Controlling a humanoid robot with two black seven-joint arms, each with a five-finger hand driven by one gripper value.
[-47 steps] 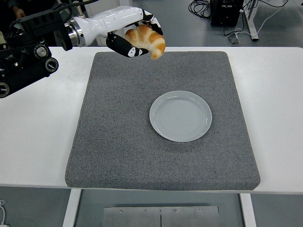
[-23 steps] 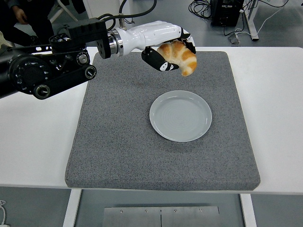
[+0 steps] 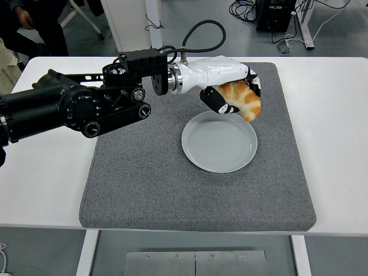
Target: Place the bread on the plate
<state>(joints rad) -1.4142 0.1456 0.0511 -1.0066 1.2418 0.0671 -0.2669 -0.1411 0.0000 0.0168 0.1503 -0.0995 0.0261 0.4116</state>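
Observation:
My left hand (image 3: pixel 233 95) is shut on a golden croissant (image 3: pixel 244 99) and holds it in the air above the far right rim of a pale round plate (image 3: pixel 219 141). The plate lies on a grey mat (image 3: pixel 144 178) and has nothing on it. The croissant's lower tip hangs a little above the plate's rim. My left arm (image 3: pixel 75 106) reaches in from the left across the mat. My right arm is out of view.
The grey mat covers the middle of the white table (image 3: pixel 40 172). A person's hand (image 3: pixel 24 17) and dark clothing show at the top left. Cables and desk legs (image 3: pixel 287 23) lie on the floor beyond the table.
My left hand has carried the croissant to the right and downward, from above the mat's far left part to just over the plate's far rim. The arm has reached further in.

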